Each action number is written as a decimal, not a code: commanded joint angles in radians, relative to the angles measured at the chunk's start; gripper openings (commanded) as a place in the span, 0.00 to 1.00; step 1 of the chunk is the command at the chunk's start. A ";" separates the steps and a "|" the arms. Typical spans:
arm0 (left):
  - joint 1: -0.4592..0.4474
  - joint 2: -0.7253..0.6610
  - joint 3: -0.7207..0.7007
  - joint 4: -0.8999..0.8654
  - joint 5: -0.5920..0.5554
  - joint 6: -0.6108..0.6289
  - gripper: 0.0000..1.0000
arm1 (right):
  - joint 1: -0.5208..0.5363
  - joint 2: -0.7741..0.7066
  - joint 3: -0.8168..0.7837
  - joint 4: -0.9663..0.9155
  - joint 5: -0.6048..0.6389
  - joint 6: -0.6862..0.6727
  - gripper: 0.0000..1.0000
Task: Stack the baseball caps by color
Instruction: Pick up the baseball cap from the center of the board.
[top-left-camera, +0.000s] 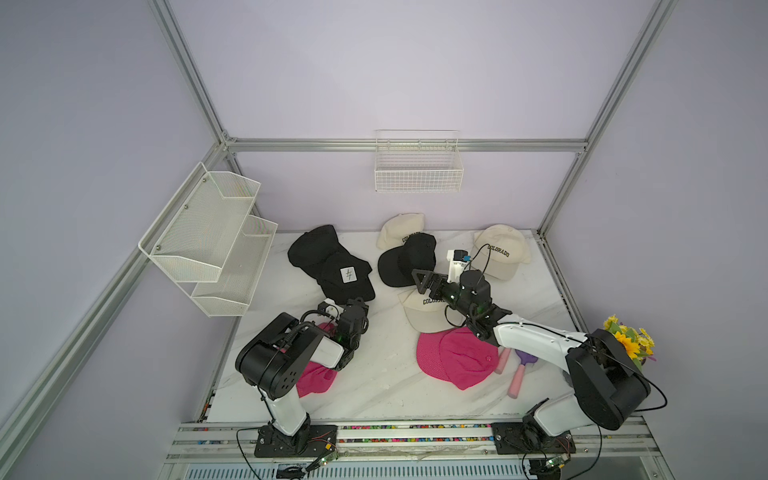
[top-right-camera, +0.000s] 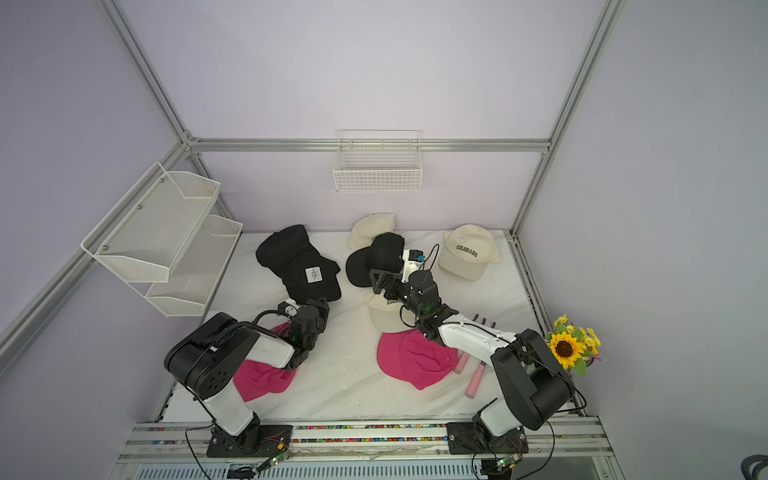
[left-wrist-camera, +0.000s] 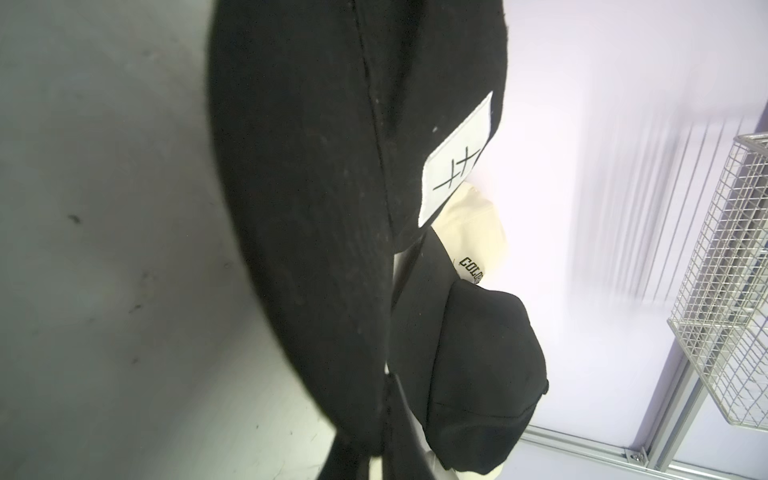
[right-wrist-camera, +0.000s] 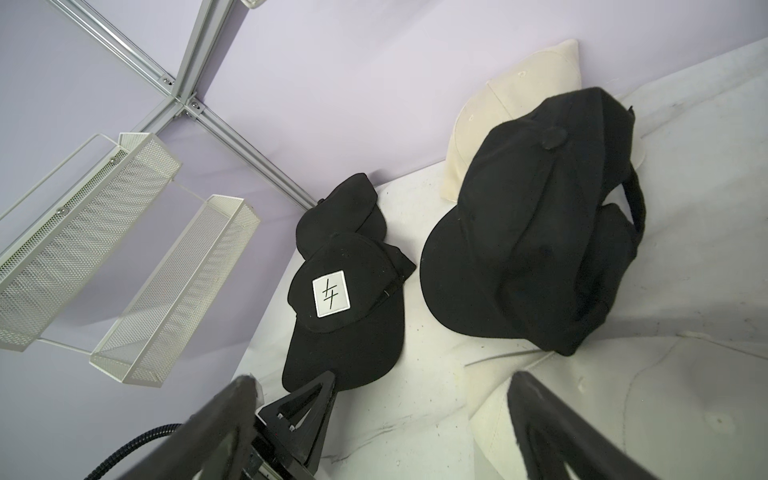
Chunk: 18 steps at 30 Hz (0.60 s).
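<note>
Both top views: left gripper is clenched on the brim of the black fabric cap with white square patch, which lies at the back left of the white marble tabletop. Right gripper is spread wide and empty above a cream "COLORADO" cap.
Left wrist: the patch cap's brim is pinched and fills the frame.
Right wrist: the wide fingers touch nothing.

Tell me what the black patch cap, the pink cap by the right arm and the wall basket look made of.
Black patch cap: matte, slightly fuzzy cloth, maybe wool blend; lint specks show on it.
Pink cap: matte fabric with a fine dotted weave on the brim, soft and slumped.
Wall basket: thin wire grid, white coated, probably steel.
</note>
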 joint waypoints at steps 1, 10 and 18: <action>0.002 -0.047 -0.016 -0.080 0.012 0.076 0.00 | -0.006 0.009 0.017 0.035 0.003 -0.007 0.97; 0.029 -0.263 0.103 -0.308 0.232 0.431 0.00 | -0.110 -0.082 -0.068 0.211 -0.155 -0.056 0.97; 0.060 -0.483 0.193 -0.444 0.481 0.794 0.00 | -0.249 -0.203 -0.101 0.283 -0.302 -0.299 0.97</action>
